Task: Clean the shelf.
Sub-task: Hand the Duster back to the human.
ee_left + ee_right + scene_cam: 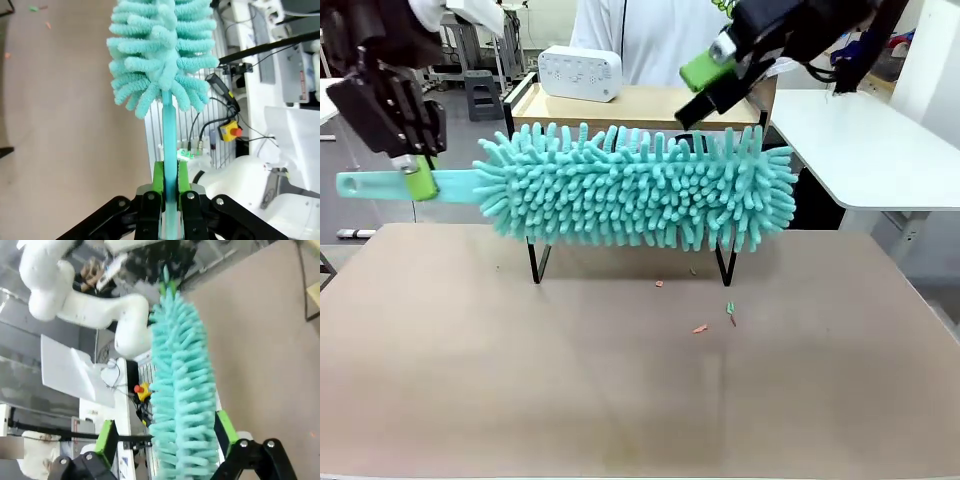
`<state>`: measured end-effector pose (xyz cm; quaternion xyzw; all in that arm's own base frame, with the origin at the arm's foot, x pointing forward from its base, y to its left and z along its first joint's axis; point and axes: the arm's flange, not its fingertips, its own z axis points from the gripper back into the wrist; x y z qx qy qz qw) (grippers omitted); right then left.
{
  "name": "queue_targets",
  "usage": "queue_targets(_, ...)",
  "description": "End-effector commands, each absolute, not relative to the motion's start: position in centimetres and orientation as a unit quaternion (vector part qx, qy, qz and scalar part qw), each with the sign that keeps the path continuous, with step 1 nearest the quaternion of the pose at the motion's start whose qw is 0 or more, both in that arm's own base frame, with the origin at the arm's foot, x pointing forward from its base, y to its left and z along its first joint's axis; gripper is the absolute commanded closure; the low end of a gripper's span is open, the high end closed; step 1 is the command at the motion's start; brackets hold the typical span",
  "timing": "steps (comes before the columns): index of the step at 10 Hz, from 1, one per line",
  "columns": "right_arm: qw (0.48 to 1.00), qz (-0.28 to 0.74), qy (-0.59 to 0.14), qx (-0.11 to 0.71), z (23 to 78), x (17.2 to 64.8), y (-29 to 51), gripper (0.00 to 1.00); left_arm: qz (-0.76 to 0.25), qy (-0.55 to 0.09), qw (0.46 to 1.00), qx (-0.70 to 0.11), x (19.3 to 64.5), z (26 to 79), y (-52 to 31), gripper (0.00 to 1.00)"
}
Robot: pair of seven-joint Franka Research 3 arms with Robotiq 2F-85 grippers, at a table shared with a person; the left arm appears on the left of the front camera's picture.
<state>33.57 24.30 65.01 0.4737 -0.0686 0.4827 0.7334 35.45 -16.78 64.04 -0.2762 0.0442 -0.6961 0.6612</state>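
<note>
A teal fluffy duster [640, 185] hangs level above the brown table, in front of the shelf [620, 105]. The shelf shows its light top board and two black legs below the duster. My left gripper [420, 175] is shut on the duster's flat teal handle at the left; in the left wrist view the green pads [159, 175] clamp the handle while the duster head [160, 50] points away. My right gripper [705, 88] is open at the upper right, above the duster's far end. In the right wrist view the duster head [180, 390] runs between the spread fingers of my right gripper [165, 427].
Small orange and green crumbs [700, 328] lie on the brown table [620, 410] in front of the shelf. A white device [578, 72] stands on the shelf's top left. A person in white stands behind it. A white side table [860, 140] is at the right.
</note>
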Motion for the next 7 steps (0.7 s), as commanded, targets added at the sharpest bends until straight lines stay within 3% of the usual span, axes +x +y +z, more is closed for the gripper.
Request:
queue_targets(1,0.734,0.510,-0.056,0.445,63.2,33.2,23.8,0.00,-0.708,0.039,0.641,-0.295,35.6,65.4,-17.3,0.88)
queue_targets(4,0.727,0.508,-0.046,0.460,62.3,33.6,24.0,0.00,-0.730,0.054,0.621,-0.281,34.5,65.6,-17.8,0.88)
queue_targets(7,0.719,0.530,-0.025,0.450,62.3,32.6,24.3,0.00,-0.703,0.054,0.653,-0.277,35.2,65.3,-18.6,0.88)
